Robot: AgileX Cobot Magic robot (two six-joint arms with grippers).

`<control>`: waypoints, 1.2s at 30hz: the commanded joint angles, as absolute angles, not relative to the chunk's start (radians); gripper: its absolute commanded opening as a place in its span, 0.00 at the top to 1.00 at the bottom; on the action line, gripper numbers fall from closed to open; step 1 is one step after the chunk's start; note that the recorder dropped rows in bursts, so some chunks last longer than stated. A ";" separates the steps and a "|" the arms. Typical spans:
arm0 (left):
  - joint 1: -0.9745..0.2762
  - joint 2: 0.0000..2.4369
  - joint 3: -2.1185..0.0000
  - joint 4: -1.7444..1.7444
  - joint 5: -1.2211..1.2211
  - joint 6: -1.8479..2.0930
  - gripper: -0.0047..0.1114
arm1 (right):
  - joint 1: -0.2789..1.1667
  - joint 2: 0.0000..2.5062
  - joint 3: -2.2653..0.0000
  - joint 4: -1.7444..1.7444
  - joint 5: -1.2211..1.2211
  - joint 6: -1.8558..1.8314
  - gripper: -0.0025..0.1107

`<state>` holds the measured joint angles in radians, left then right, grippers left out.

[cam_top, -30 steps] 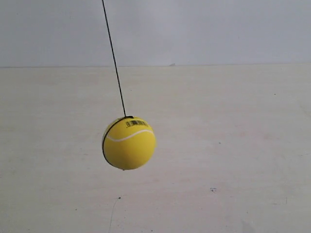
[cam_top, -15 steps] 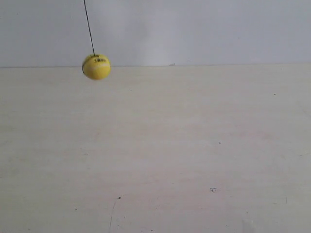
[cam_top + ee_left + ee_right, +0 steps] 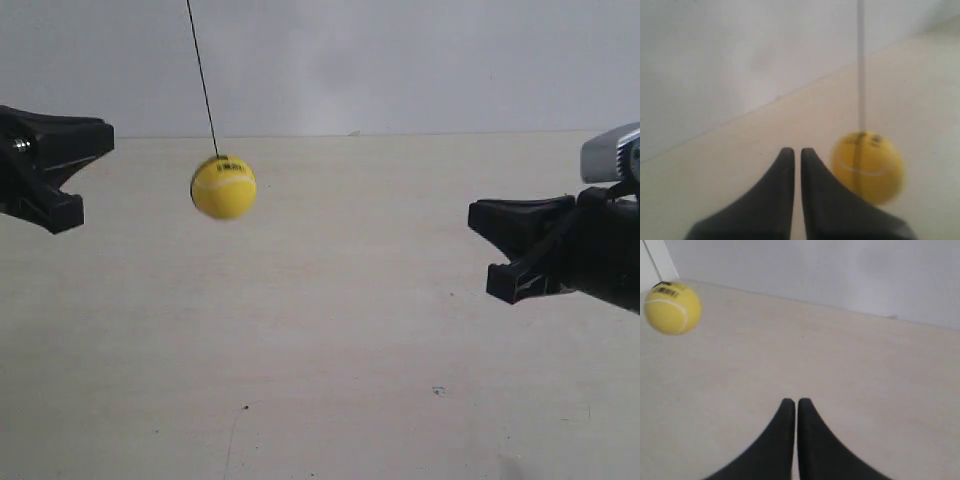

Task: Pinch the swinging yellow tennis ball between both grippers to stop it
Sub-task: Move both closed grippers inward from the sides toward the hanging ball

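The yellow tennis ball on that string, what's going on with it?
The yellow tennis ball hangs from a thin black string above a pale table. Two robot arms flank it: the left gripper is near it, the right gripper farther off. Both have their jaws shut, and neither touches the ball.

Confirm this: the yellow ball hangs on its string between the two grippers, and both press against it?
No. The yellow tennis ball hangs on its string between the left gripper and right gripper but touches neither; the exterior view shows gaps.
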<state>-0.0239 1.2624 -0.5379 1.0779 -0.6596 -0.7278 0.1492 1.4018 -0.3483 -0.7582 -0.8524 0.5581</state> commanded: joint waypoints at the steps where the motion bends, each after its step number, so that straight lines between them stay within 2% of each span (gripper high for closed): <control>1: -0.021 1.300 -0.543 1.196 -0.742 -0.814 0.92 | 0.162 1.480 -0.352 -0.798 -0.944 0.535 0.98; 7: -0.021 1.388 -0.549 1.272 -0.964 -0.794 0.92 | 0.162 1.536 -0.352 -0.909 -1.103 0.546 0.98; 11: -0.023 1.471 -0.616 1.288 -0.988 -0.820 0.92 | 0.162 1.538 -0.352 -0.956 -1.155 0.553 0.98; 22: -0.023 1.584 -0.655 1.333 -1.032 -0.812 0.92 | 0.162 1.538 -0.356 -0.933 -1.152 0.467 0.98; 29: -0.023 1.594 -0.659 1.357 -1.032 -0.812 0.92 | 0.162 1.538 -0.447 -0.929 -0.994 0.524 0.98; 36: -0.023 1.587 -0.664 1.410 -0.969 -0.808 0.92 | 0.162 1.538 -0.470 -0.933 -1.000 0.526 0.98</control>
<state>-0.0239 1.5902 -0.6576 1.3986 -1.0077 -0.8088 0.1599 1.5411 -0.4651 -0.9311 -1.0018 0.5254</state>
